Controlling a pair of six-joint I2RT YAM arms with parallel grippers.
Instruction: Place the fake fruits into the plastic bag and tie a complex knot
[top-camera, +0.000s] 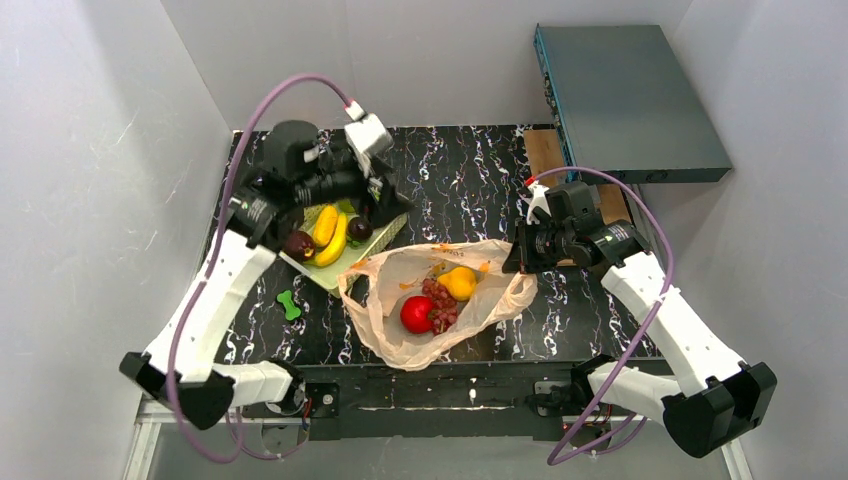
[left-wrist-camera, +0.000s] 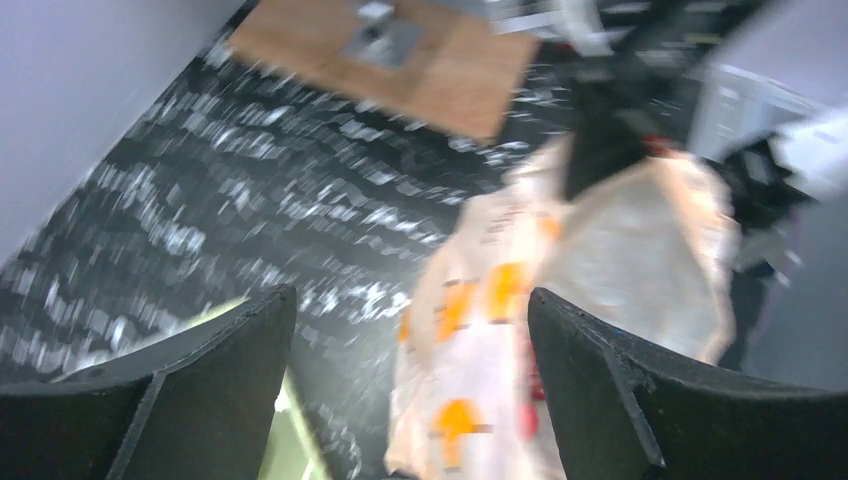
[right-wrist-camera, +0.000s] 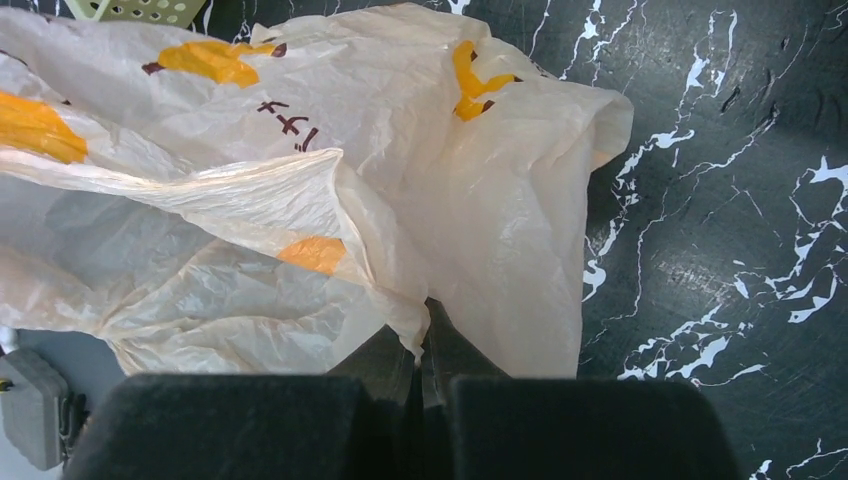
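L claw (left-wrist-camera: 410, 300) wide; blurry shape prob. bag (left-wrist-camera: 620, 250)

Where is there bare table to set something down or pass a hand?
Bare marble: back centre, between the left gripper and right gripper; front right, beside the plastic bag. Crowded: left, where the basket of bananas and plums meets the bag, green bone toy nearby.

A little green bone toy (top-camera: 289, 304) is lying on the black bench (top-camera: 460, 180) (white squiggles all over), near a green basket (top-camera: 322, 274).
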